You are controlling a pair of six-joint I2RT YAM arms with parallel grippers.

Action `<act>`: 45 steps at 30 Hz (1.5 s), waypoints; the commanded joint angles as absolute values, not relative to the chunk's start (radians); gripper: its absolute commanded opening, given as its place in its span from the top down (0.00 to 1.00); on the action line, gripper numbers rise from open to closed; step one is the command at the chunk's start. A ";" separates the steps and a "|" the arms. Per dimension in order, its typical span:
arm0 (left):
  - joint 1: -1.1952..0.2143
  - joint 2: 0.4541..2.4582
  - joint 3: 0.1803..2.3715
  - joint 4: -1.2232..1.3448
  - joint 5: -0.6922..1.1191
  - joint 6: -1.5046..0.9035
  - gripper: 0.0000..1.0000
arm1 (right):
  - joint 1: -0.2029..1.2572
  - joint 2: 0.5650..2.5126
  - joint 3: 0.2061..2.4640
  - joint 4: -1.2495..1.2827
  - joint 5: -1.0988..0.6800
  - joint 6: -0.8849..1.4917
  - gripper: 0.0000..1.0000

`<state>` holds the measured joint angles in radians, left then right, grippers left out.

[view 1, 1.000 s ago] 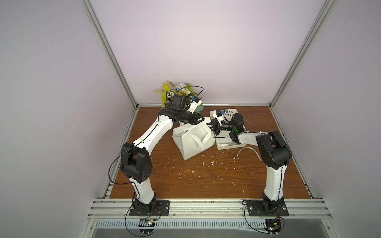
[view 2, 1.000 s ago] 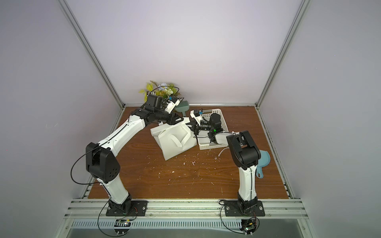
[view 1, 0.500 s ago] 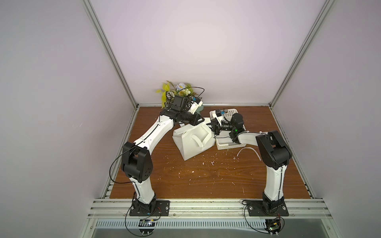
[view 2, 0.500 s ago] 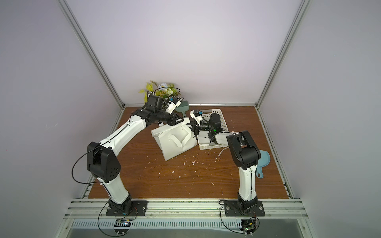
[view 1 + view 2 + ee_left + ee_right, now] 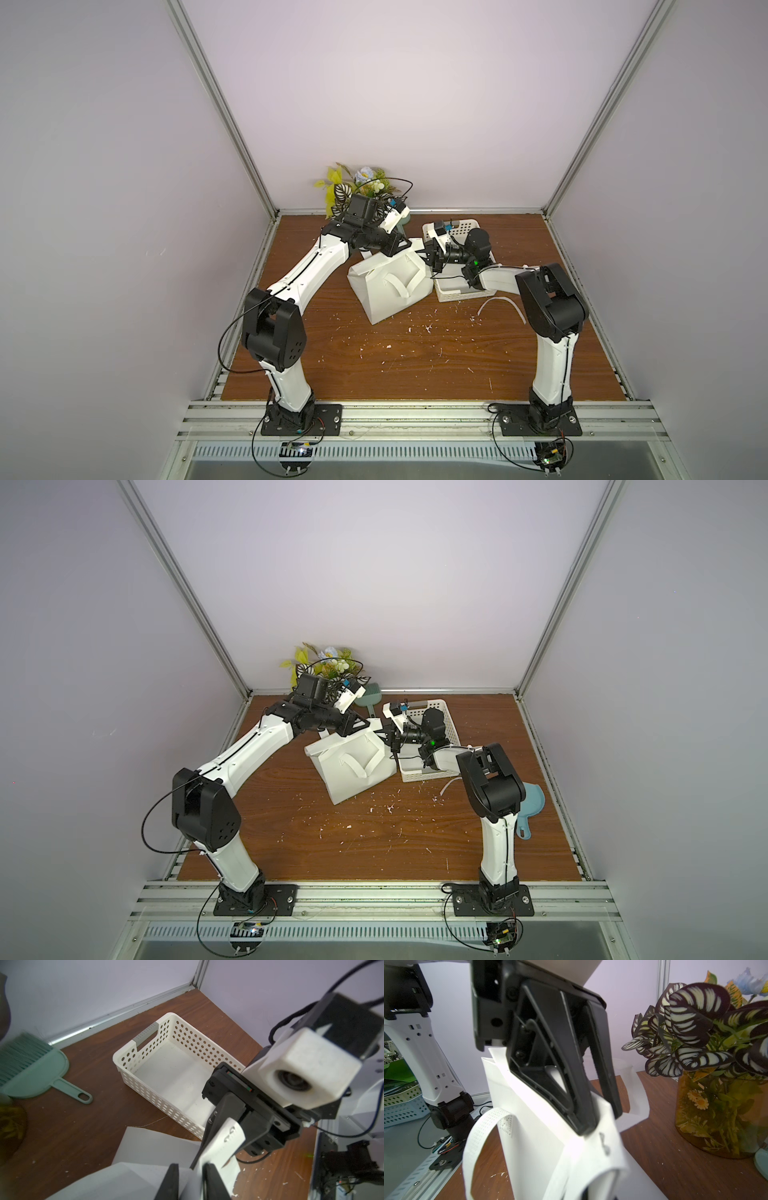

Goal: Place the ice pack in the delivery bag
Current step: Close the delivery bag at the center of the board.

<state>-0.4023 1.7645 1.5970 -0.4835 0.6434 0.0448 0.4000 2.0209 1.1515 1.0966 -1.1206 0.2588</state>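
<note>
No ice pack in view anywhere; probably floppy and slick, so I'd grab an edge. The right gripper (image 5: 208, 1154) jaws pinch the delivery bag (image 5: 386, 291) by its rim. The left gripper (image 5: 599, 1118) has the rim between its jaws, can't tell if clamped.

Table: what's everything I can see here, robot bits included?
Table: 1, brown wood, under everything.
Bag: 1, white, centre.
Basket: 1, white, holed, right of bag.
Plant: 1, striped leaves, amber vase, back left.
Brush: 1, mint, beside plant.
Dustpan: 1, blue, right edge.
Strip: 1, white, before basket.
Crumbs: many, white, scattered.
Left arm, right arm: 2, white-black, front edge.
Left end effector: 1, black, astride bag's rim.
Right end effector: 1, black, shut on bag.
</note>
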 commanded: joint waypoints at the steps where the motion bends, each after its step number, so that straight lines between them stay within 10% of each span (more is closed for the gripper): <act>1: -0.414 1.762 1.586 -0.558 0.626 0.055 0.90 | 0.405 1.984 1.186 1.115 -1.141 0.253 1.00; 8: -0.416 1.779 1.602 -0.558 0.641 0.045 1.00 | 0.405 1.978 1.179 1.117 -1.138 0.256 0.99; 10: -0.416 1.782 1.605 -0.558 0.640 0.040 1.00 | 0.403 1.975 1.172 1.115 -1.133 0.265 0.75; 19: -0.416 1.784 1.622 -0.557 0.644 0.037 0.98 | 0.378 1.858 1.026 1.124 -1.073 0.285 0.30; 21: -0.416 1.786 1.623 -0.558 0.642 0.038 0.98 | 0.378 1.837 1.004 1.097 -1.047 0.279 0.01; 38: -0.416 1.793 1.629 -0.555 0.654 0.044 0.98 | 0.365 1.425 0.779 0.590 -0.543 0.212 0.01; 45: -0.416 1.793 1.626 -0.556 0.652 0.046 0.98 | 0.476 1.471 0.865 0.523 -0.609 0.202 0.20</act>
<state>-0.4042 1.7695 1.6138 -0.4992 0.6506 0.0486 0.4118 1.4536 0.7937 0.5777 -0.6235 0.2291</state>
